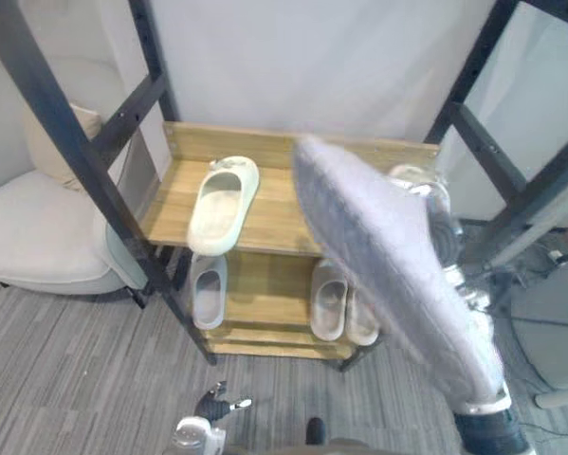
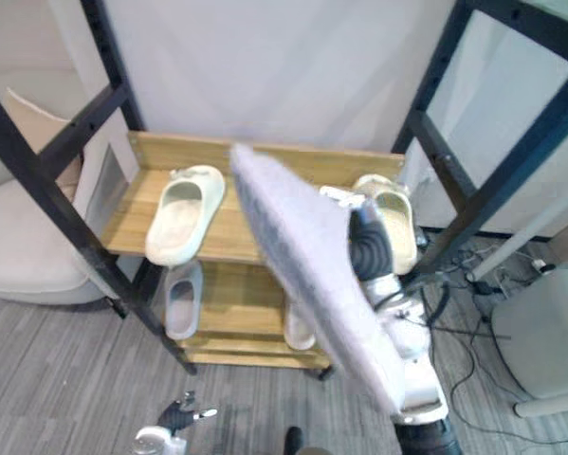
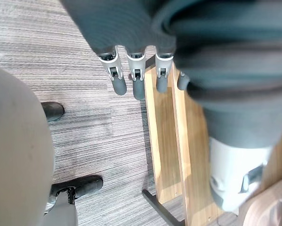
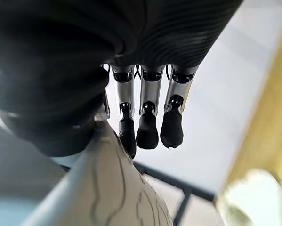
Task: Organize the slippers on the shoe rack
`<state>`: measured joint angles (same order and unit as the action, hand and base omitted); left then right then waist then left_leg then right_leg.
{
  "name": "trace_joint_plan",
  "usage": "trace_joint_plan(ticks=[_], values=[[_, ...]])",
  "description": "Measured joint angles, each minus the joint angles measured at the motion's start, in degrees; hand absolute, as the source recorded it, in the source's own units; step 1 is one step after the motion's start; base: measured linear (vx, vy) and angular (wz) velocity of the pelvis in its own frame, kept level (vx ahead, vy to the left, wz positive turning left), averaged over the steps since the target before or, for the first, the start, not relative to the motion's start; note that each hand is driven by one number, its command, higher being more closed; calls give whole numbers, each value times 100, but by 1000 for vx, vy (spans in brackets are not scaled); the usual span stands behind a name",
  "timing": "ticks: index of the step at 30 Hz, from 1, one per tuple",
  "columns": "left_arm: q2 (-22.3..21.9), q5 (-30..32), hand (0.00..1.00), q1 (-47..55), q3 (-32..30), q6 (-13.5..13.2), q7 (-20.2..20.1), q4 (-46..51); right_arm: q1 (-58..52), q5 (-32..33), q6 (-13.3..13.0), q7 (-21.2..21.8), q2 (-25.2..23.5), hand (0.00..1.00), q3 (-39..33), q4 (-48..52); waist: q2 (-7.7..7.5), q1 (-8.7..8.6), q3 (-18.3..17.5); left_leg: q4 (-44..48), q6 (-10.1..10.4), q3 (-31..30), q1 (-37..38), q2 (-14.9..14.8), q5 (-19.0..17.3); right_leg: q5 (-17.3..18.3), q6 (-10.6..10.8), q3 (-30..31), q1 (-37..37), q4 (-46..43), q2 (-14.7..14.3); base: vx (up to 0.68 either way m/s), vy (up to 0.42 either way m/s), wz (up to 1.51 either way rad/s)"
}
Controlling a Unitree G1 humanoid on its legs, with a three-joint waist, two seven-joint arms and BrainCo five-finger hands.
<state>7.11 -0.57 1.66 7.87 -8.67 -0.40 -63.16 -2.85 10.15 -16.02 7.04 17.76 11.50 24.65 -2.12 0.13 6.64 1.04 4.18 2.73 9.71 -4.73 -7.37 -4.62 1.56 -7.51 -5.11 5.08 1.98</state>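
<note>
**Task item.** One cream slipper (image 2: pixel 394 220) is seen at the right end of the shoe rack's (image 1: pixel 265 142) top shelf and appears to lie on the boards. The right hand (image 4: pixel 148 134) is laid over it. In the right wrist view the fingers are held nearly straight, with their dark tips against the pale wall beyond and not curled round the held slipper. A grasp is made out, and the thumb is hidden.

**Other stock.**
- A second cream slipper (image 1: pixel 224 204) lies at the left of the same shelf, well apart from the first, angled, with one end over the front edge.
- On the shelf below, a grey slipper (image 1: pixel 209 290) lies at the left.
- A pale pair (image 1: pixel 329 299) lies side by side at the right of that shelf.

**Idle hand.** The left hand (image 3: pixel 136 80) hangs low before the rack's base, with its fingers relaxed and nothing held.

**Step in hand.** This is judged to be the carrying of the grey slipper in the right hand, in front of the rack.

**Next move.**
- The slipper should be squared to the shelf and the hand lifted clear without the slipper being dragged along.
- The two cream slippers remain to be brought together as a pair.
- The overhanging slipper is judged liable to slip off if it is knocked.
</note>
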Motion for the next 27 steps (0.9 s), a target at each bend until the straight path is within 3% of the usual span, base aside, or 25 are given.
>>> trace_joint_plan(ticks=[4,8,11,13,16,18,23,27], values=[[-5,63,0,-1,47,-80,-14,-58,-447,126,32,393,136,100,677,-168,64,0,-26,14,21,-8,82,-14,-12,4,4,-16,-100,1,-1,-39,2,2],[2,67,0,-11,113,-98,-47,-61,-451,119,173,659,335,100,1291,-977,139,10,3,131,34,-27,22,-14,-24,16,19,-69,-118,-12,13,-29,3,6],[11,65,0,-131,248,-126,-108,-57,-269,102,292,654,441,100,1511,-1586,190,42,165,772,23,-144,-525,-6,-250,397,-3,-164,471,-923,108,-93,18,21],[35,53,0,-371,288,-168,-99,-54,223,43,317,617,538,100,1643,-1913,232,70,567,1542,15,-202,-1139,54,-452,748,-15,-190,1153,-1928,264,-187,5,20],[36,26,0,-819,335,-209,-75,4,1062,-384,335,344,565,100,1629,-2413,343,66,1161,2648,-2,-437,-2222,182,-708,1093,-49,-335,2106,-3016,508,-276,-8,38],[33,-127,0,-965,335,-235,28,139,1486,-651,340,131,587,100,1615,-2614,394,115,1372,3154,-25,-535,-2799,229,-878,1302,-16,-435,2601,-3471,615,-248,3,32],[57,-396,0,-1373,324,-305,291,466,2359,-1051,338,-513,573,100,1301,-2852,438,188,1789,4114,31,-696,-4035,205,-1005,1492,-51,-578,3718,-4347,790,-177,-13,22],[71,-469,0,-1559,177,-356,441,907,2879,-1428,337,-1073,457,100,929,-2843,435,240,1951,5197,65,-668,-5008,107,-1360,1844,-112,-556,4649,-5405,920,-117,-11,2]])
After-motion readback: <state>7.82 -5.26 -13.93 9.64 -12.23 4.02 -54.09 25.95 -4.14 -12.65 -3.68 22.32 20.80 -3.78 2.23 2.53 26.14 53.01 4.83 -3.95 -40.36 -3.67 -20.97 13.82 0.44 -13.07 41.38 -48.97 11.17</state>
